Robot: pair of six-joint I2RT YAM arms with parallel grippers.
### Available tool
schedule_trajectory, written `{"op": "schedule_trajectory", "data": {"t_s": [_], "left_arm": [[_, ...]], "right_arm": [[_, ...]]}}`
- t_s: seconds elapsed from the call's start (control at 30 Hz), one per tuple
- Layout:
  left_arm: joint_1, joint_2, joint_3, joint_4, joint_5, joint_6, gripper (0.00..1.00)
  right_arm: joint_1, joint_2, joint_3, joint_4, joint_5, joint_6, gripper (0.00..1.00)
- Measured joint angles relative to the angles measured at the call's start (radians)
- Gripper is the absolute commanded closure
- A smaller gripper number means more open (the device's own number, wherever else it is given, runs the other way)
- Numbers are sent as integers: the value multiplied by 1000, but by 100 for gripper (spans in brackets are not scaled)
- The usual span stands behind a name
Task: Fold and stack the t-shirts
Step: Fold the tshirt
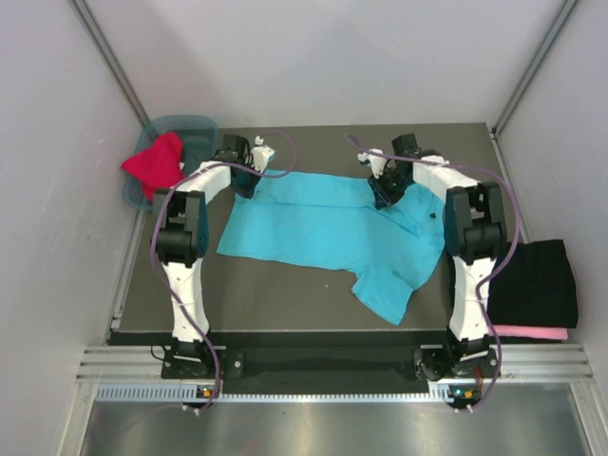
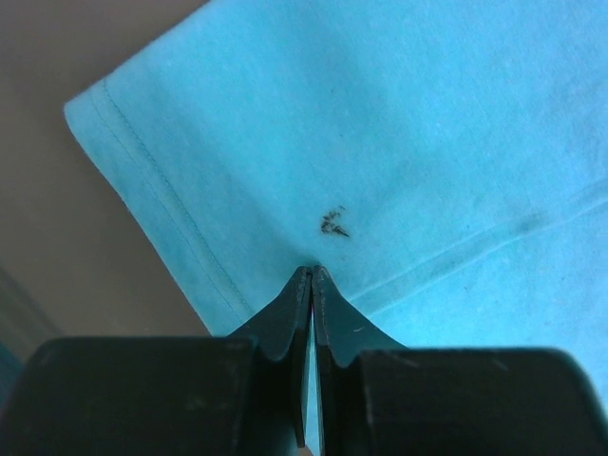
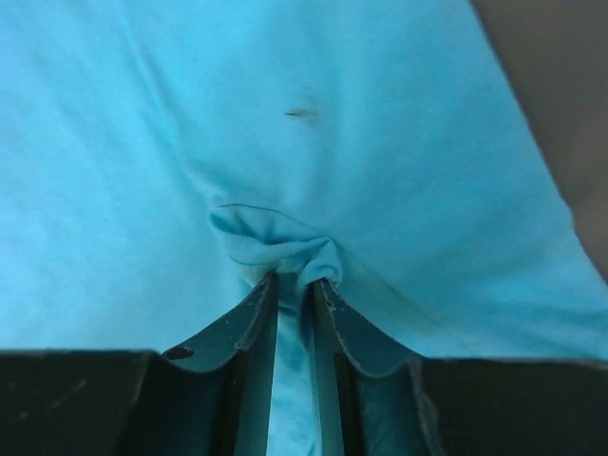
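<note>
- You've got the turquoise tee (image 1: pixel 323 228) spread across the middle of the table (image 1: pixel 285 304). Its far edge lies twd the back wall and one sleeve sticks out at near right.
- L gripper (image 2: pixel 313 275): jaws pressed together on the tee's hem near its far-left corner, fabric pinched thin btwn the tips.
- R gripper (image 3: pixel 296 280): jaws clamped on a small bunch of the tee at its far-right side. The cloth puckers right at the tips.
- Both grips sit on the edge of a flap, so I read this as straightening a fold, far side already brought over twd near side. The flap's edge shows as a line across the tee; the tee looks flat.
- Done so far, as I judge: a black folded garment (image 1: pixel 537 280) lies on a pink one (image 1: pixel 532 332) just off the table's right side. That looks like the stack w/ two items.
- Left to do: finish folding the turquoise tee and put it on that stack.
- After that comes the red tee (image 1: pixel 157 163), crumpled in the blue bin (image 1: pixel 195 128) at far left, not yet folded.
- By count you're approx. halfway.
</note>
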Motion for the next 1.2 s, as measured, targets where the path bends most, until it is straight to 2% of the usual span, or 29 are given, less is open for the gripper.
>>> {"op": "schedule_trajectory", "data": {"t_s": [0.13,0.27,0.4,0.53,0.7,0.8,0.97,1.2], "left_arm": [[1,0,1,-17,10,-1,92],[3,-2,1,-22,20,7,92],[4,-10,-1,-24,23,11,91],[5,-24,-1,-24,31,9,91],[5,-22,31,-74,52,-7,89],[5,19,133,-138,53,-52,87],[23,101,267,-148,95,-132,85],[43,287,494,-196,106,-203,81]], "right_arm": [[64,-84,-100,-13,-11,-1,79],[201,-243,-241,-49,-27,20,80],[281,-375,-292,-58,-24,23,80],[218,-402,-291,-45,7,21,82],[51,-338,-219,-44,69,31,80],[-40,-294,-146,-29,103,42,80],[-156,-201,-24,27,134,69,79],[-207,-67,16,68,191,80,80]]}}
